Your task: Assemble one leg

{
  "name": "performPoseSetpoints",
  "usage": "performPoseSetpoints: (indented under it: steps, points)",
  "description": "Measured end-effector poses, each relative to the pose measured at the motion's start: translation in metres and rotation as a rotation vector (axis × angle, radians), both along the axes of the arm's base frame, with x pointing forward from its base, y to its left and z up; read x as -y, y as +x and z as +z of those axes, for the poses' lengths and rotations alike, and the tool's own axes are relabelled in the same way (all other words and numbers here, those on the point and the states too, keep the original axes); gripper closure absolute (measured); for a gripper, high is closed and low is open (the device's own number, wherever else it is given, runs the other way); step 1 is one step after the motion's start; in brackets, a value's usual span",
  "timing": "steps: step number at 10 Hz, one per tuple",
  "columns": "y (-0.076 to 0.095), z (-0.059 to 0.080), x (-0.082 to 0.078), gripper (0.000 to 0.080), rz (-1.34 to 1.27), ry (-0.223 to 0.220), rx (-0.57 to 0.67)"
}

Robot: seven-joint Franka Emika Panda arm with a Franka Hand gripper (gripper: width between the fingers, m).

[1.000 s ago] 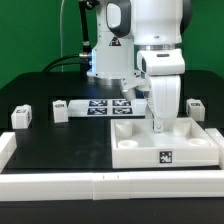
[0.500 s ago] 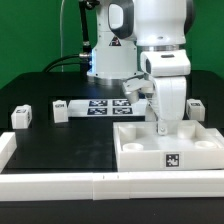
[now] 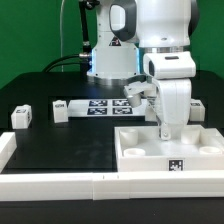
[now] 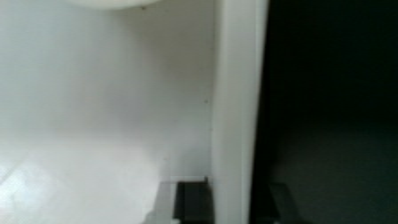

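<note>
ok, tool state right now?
Tool: closed, gripping the rim of the white panel.

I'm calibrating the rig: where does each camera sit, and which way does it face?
Exterior view: off the arm, across the table from its base, slightly above, facing the arm; arm and gripper show, down at the panel.
Wrist view: on the wrist, looking down along a finger at the panel's wall.
Shared: gripper, panel, black table.
</note>
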State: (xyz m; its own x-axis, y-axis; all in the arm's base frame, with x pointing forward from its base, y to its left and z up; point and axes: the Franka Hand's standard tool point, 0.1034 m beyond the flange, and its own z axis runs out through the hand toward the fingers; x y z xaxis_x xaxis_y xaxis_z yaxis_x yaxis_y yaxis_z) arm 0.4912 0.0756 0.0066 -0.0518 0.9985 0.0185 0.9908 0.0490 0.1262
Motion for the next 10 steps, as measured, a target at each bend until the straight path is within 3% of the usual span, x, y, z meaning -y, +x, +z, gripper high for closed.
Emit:
performPoseSetpoints:
  steps: [2,4,5,6,10]
  points:
    - [-0.0003,-0.0002,0.0001,0.0722,0.000,0.000,-0.001]
    - [-0.0004,-0.0003,0.0001,0.0380,0.000,0.000,-0.001]
    - [-0.0005,-0.0003,0.0001,0.0245,0.000,0.000,-0.001]
    - [-0.0005,-0.0003,0.0001,0.0179,0.000,0.000,-0.001]
    - [-0.0006,-0.0004,0.0001,0.0151,0.000,0.000,-0.001]
